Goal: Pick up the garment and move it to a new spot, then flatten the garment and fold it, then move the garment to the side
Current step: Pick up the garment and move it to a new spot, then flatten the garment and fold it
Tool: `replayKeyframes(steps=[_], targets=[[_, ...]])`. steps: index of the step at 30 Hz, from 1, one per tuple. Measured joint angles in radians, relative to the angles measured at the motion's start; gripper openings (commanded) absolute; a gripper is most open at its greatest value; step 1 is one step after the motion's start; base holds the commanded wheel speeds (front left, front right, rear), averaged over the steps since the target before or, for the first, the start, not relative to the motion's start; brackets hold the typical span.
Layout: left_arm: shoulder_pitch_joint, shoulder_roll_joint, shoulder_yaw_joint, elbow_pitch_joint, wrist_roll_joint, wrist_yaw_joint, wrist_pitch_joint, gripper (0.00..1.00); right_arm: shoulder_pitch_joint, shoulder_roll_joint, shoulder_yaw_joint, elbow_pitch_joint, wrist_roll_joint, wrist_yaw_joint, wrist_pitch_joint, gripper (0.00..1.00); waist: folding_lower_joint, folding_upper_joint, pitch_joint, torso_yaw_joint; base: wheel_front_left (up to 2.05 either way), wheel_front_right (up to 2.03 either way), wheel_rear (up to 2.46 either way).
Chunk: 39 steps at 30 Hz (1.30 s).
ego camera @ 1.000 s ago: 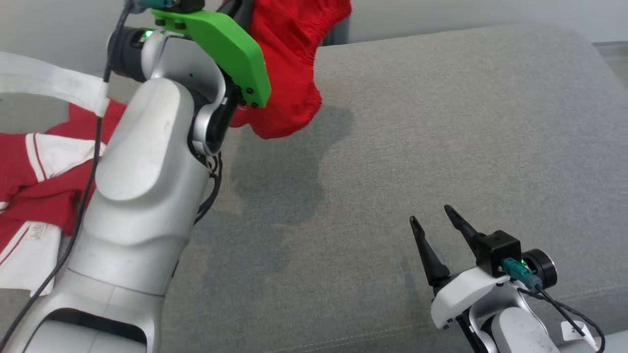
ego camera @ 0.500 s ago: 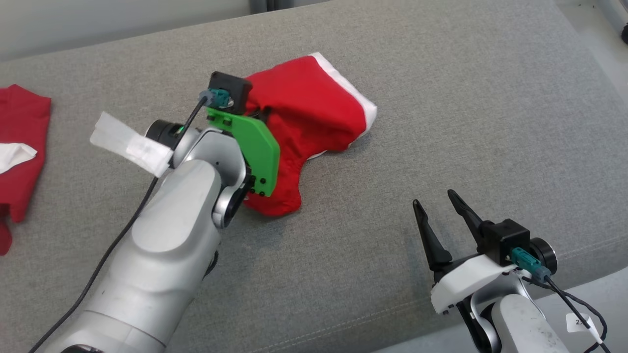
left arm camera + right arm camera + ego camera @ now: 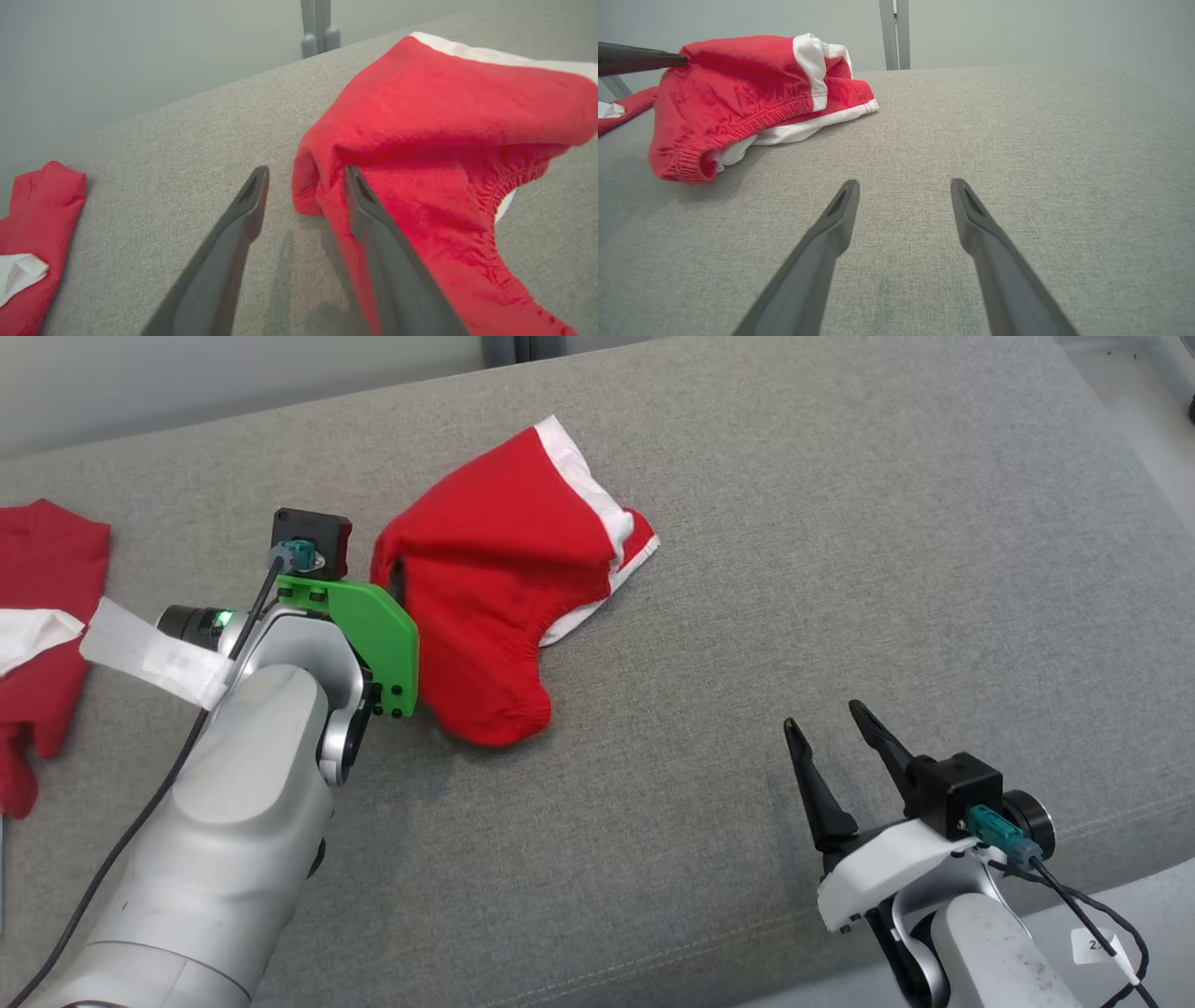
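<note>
The garment [image 3: 485, 579] is a pair of red shorts with white trim, lying crumpled on the grey cushion [image 3: 840, 569]. In the left wrist view my left gripper [image 3: 306, 175] is open, and a fold of the garment [image 3: 444, 116] sits at its tips, against the right finger [image 3: 373, 224]. From the head, the green mount [image 3: 373, 635] of that arm sits right at the shorts' left edge. My right gripper [image 3: 822, 717] stands open and empty at the lower right, well clear of the shorts [image 3: 728, 88], over bare cushion [image 3: 904, 183].
Another red and white piece of clothing [image 3: 47, 579] lies at the far left of the cushion [image 3: 42, 210]. The cushion's front edge [image 3: 1102, 887] runs just behind my right wrist. A grey post [image 3: 892, 32] stands behind the cushion.
The head camera has shifted. The garment hung from my shut left gripper a second ago; it was lowered onto the cushion, and the fingers have now opened and let it go. The right gripper moved only a little.
</note>
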Motion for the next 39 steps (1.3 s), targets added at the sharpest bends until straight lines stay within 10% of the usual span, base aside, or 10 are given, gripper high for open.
replayKeyframes(steps=[21, 35, 36, 38, 39], targets=[[0.156, -0.073, -0.248, -0.239, 0.085, -0.110, 0.018, 1.00, 0.042, 0.000, -0.022, -0.016, -0.019, 0.000, 0.027, 1.00, 0.0001, 0.0000, -0.087, 0.033, 0.00, 0.00, 0.00], [0.189, 0.012, -0.334, -0.209, 0.172, -0.077, 0.077, 1.00, 0.040, 0.000, -0.023, -0.032, -0.016, 0.000, 0.027, 1.00, 0.0001, 0.0000, -0.034, -0.012, 0.00, 0.00, 0.00], [0.181, 0.016, -0.334, -0.201, 0.175, -0.072, 0.075, 0.96, 0.039, 0.000, -0.023, -0.032, -0.016, 0.000, 0.025, 1.00, 0.0000, 0.0000, -0.029, -0.013, 0.00, 0.00, 0.00], [0.167, 0.027, -0.335, -0.183, 0.185, -0.064, 0.075, 0.49, 0.036, 0.000, -0.024, -0.032, -0.014, 0.000, 0.025, 1.00, 0.0001, 0.0000, -0.021, -0.015, 0.00, 0.00, 0.00], [0.162, 0.033, -0.335, -0.174, 0.190, -0.061, 0.075, 0.42, 0.034, 0.000, -0.024, -0.032, -0.013, 0.000, 0.024, 1.00, 0.0000, 0.0000, -0.018, -0.015, 0.00, 0.00, 0.00]])
